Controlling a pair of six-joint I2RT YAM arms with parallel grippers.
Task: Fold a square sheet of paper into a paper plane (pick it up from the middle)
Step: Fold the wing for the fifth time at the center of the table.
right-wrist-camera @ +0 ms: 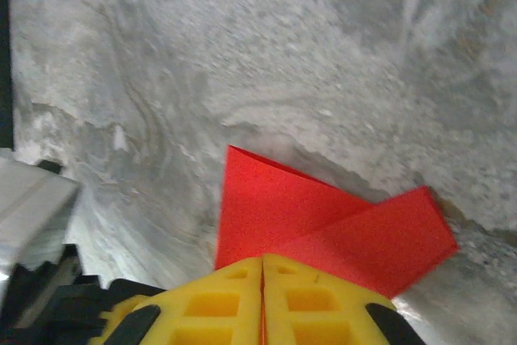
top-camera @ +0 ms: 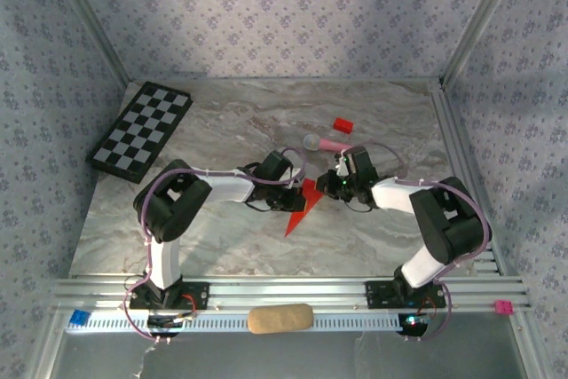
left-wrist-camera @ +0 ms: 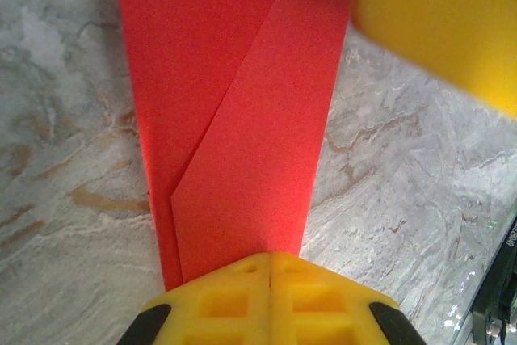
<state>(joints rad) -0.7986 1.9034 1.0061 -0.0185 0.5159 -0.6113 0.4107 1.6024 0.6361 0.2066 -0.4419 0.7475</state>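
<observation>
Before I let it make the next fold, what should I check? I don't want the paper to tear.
1. Grip of left fingers on plane: ok, shut on it.
2. Grip of right fingers on plane: not yet, still closing on it.
3. Plane's tip sharp: ok.
4. Stick and block apart from plane: ok.
5. Plane lifted off table: cannot tell.

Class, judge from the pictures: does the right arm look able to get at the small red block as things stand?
Probably not yet: the right fingers are closing on the paper plane. The red block lies beyond them, with only the pink stick lying between.
</observation>
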